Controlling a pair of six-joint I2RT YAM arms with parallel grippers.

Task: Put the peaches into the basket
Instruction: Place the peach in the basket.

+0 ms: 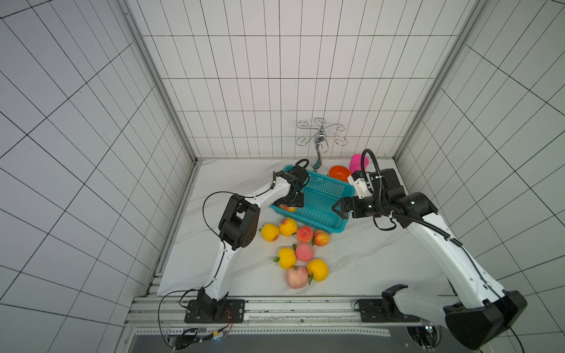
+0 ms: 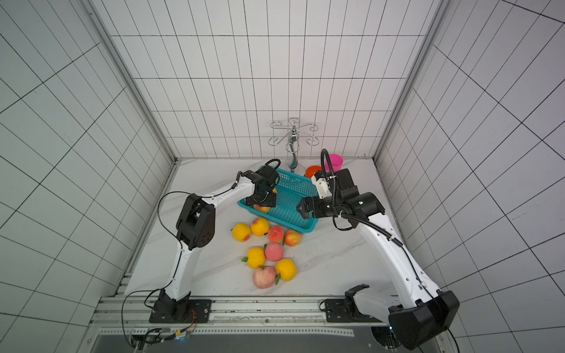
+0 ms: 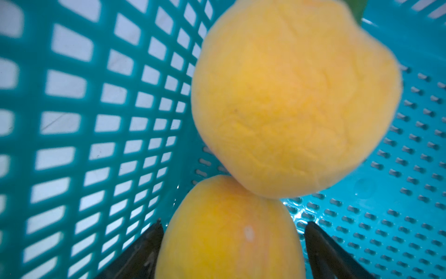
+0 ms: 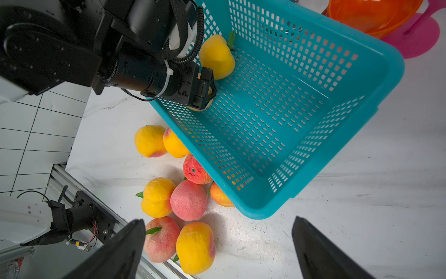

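Inside the basket, your left gripper straddles a yellow peach, jaws spread (a gap shows); a second peach touches it.

— Anything to read?
— Only one line of small white print, along the black wrist motor of the left arm, seen in the right wrist view.
— Legible?
— Barely. Seems to start "DM" and end "EC", with digits between too fine to read surely.
— Elsewhere?
— Nothing legible.
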